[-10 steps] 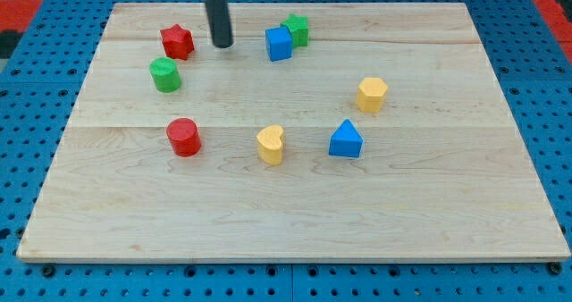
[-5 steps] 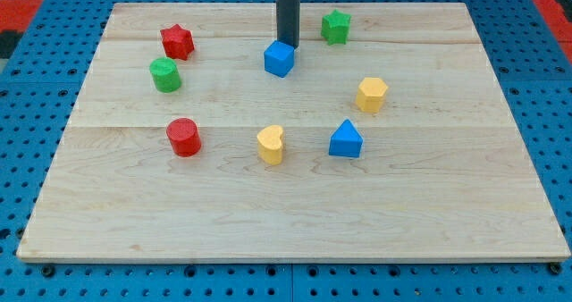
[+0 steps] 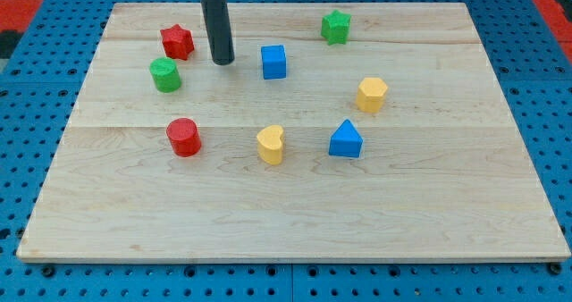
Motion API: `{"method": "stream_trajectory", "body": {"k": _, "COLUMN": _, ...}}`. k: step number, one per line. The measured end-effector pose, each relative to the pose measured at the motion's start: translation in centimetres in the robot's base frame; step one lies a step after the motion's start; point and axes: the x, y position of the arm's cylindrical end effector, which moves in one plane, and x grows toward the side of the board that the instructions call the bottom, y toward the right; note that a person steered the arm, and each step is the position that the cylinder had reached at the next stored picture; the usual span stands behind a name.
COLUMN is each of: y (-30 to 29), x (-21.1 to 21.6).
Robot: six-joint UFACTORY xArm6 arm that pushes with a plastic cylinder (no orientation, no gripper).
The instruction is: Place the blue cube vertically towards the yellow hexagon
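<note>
The blue cube [image 3: 274, 62] sits on the wooden board [image 3: 295, 204] in the upper middle. The yellow hexagon [image 3: 372, 95] lies to its right and lower down. My tip [image 3: 222, 61] rests on the board to the left of the blue cube, with a gap between them. It stands to the right of the red star [image 3: 177, 42] and the green cylinder [image 3: 164, 74].
A green star [image 3: 336, 26] sits near the view's top, right of the cube. A red cylinder [image 3: 183, 137], a yellow heart [image 3: 270, 145] and a blue triangular block [image 3: 345, 139] lie across the board's middle.
My tip moved right behind the blue cube, then back left to its left side. The blue cube slid down and turned. The green star went up and right, away from the cube.
</note>
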Motion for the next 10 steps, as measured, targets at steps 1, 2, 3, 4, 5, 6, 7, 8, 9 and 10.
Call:
{"method": "stream_trajectory", "body": {"k": 1, "y": 6.6, "x": 0.1}}
{"method": "stream_trajectory", "body": {"k": 2, "y": 12.9, "x": 0.1}}
{"method": "stream_trajectory", "body": {"k": 3, "y": 13.2, "x": 0.1}}
{"method": "stream_trajectory", "body": {"k": 4, "y": 16.3, "x": 0.1}}
{"method": "stream_trajectory", "body": {"k": 5, "y": 17.3, "x": 0.1}}
{"method": "stream_trajectory", "body": {"k": 6, "y": 13.4, "x": -0.2}}
{"method": "stream_trajectory", "body": {"k": 7, "y": 16.1, "x": -3.6}}
{"method": "stream_trajectory", "body": {"k": 8, "y": 21.8, "x": -6.2}}
{"method": "stream_trajectory", "body": {"k": 9, "y": 28.9, "x": -6.1}}
{"method": "stream_trajectory", "body": {"k": 10, "y": 28.4, "x": -3.4}}
